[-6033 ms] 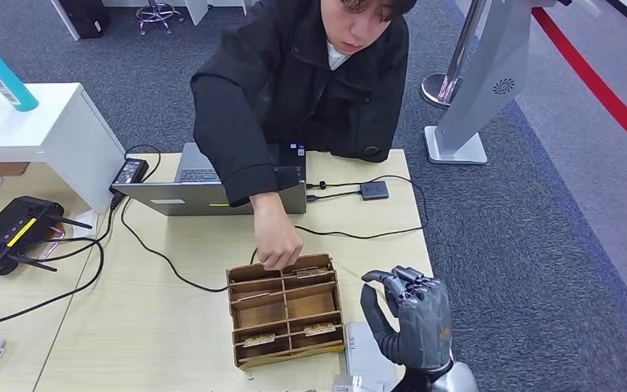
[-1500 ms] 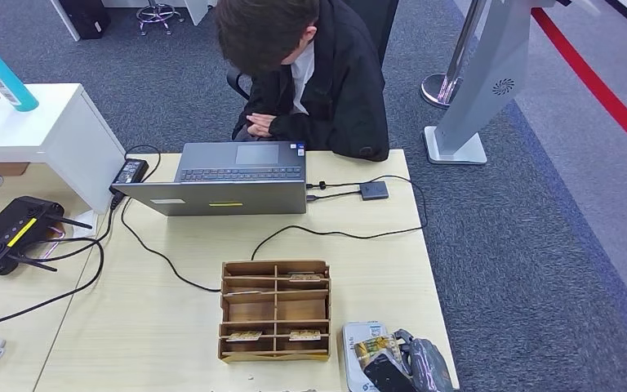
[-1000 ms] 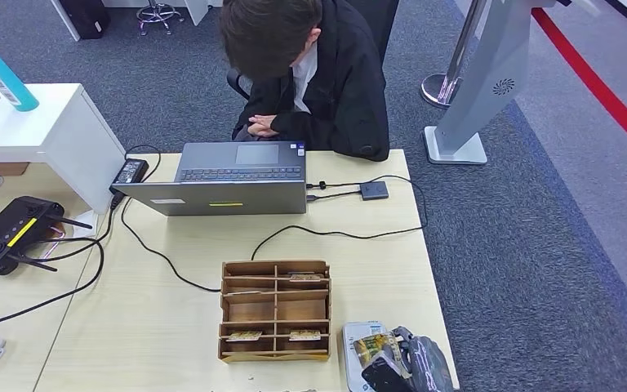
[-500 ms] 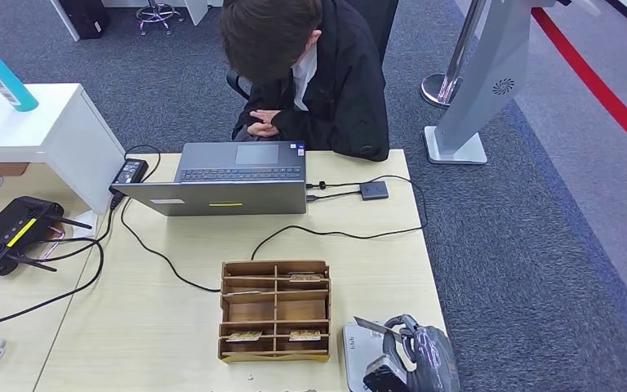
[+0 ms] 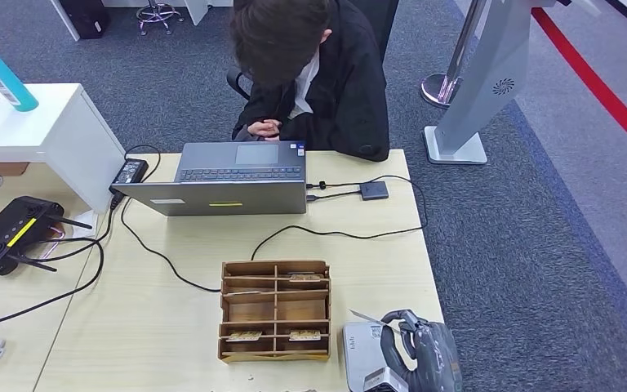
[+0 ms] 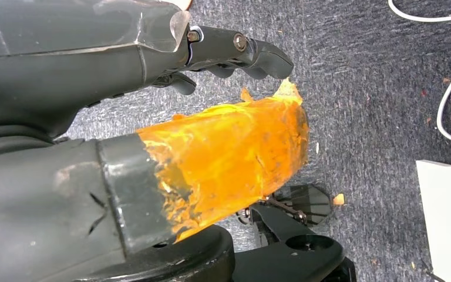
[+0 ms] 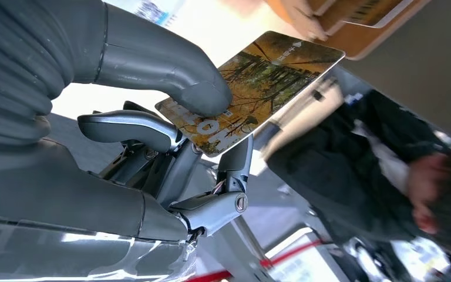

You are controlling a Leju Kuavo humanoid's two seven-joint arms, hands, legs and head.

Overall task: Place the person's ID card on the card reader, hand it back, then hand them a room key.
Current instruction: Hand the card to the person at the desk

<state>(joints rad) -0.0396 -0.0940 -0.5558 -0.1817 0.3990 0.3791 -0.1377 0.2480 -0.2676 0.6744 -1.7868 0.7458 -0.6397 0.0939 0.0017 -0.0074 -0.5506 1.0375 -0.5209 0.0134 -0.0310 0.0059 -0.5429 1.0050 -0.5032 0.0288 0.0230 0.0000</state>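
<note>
right hand sits at the near right corner of the desk, just above the grey card reader. in the right wrist view the thumb presses down on a card printed with an autumn forest scene, the darker fingers under it: card pinched, lifted off the reader. in the head view one thin corner of that card pokes out past the hand toward the wooden organiser.

left hand hangs over grey carpet; thumb wrapped in torn orange tape, dark fingers loosely curled, nothing in them.

wooden organiser stands just left of the reader, divided into compartments; small cards lie in the nearest row and in a far one, which cards they are cannot be told.

person in black jacket seated at the far edge of the desk, head bent, hands together behind an open laptop. black cable runs from the laptop across the desk to a small dark adapter. black router on the left table.
</note>
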